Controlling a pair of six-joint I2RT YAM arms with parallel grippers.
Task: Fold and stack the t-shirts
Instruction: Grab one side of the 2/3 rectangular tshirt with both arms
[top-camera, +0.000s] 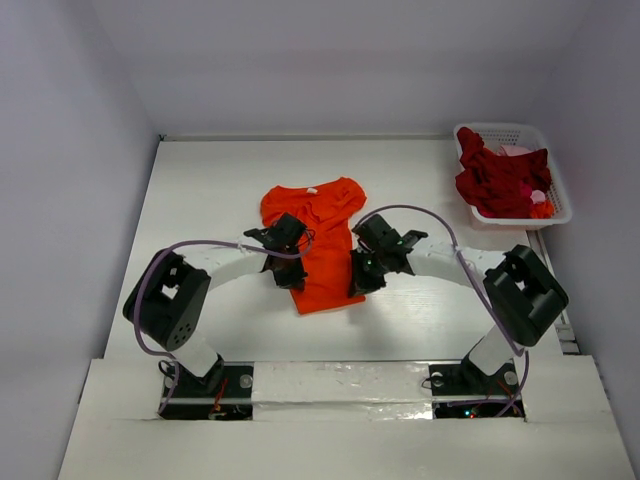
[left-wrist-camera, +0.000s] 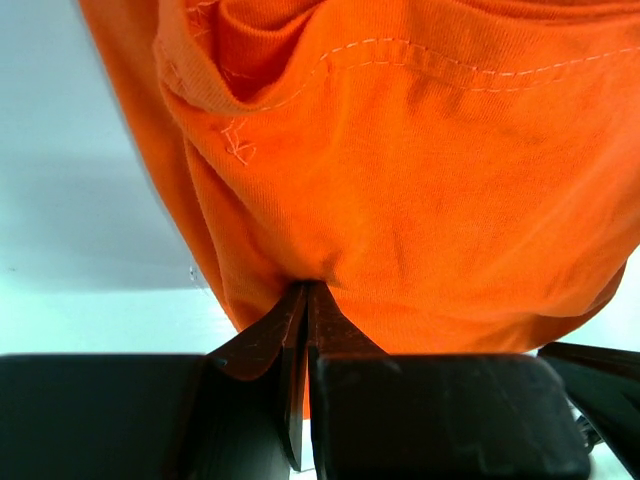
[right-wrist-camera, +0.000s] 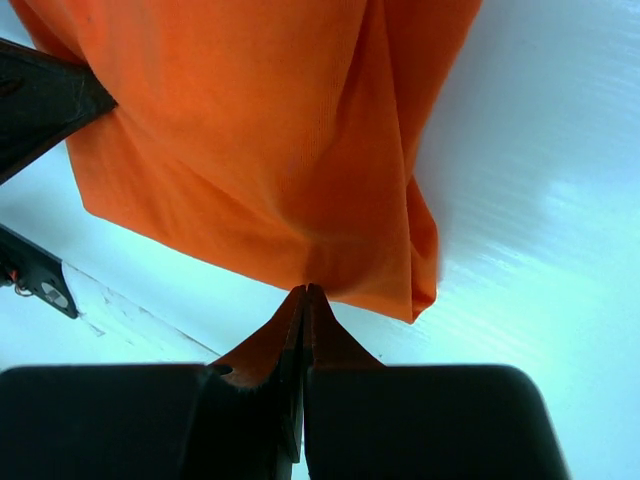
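From above, the orange shirt (top-camera: 325, 215) is on the middle of the table (top-camera: 215, 190), between the left gripper (top-camera: 290, 278) and the right gripper (top-camera: 359, 283). Dark red shirts (top-camera: 498, 180) fill the basket (top-camera: 512, 130). Left wrist: the jaws are pressed together, pinching orange cloth. Right wrist: the same, at the shirt's edge.

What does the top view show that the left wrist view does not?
Only the top view: the basket at the far right holding a dark red shirt and a pink shirt, plus the orange shirt in full outline. Only the left wrist view: the left claw pinched shut on a fold of orange cloth, and a stitched seam. Both: the orange shirt over the white table.
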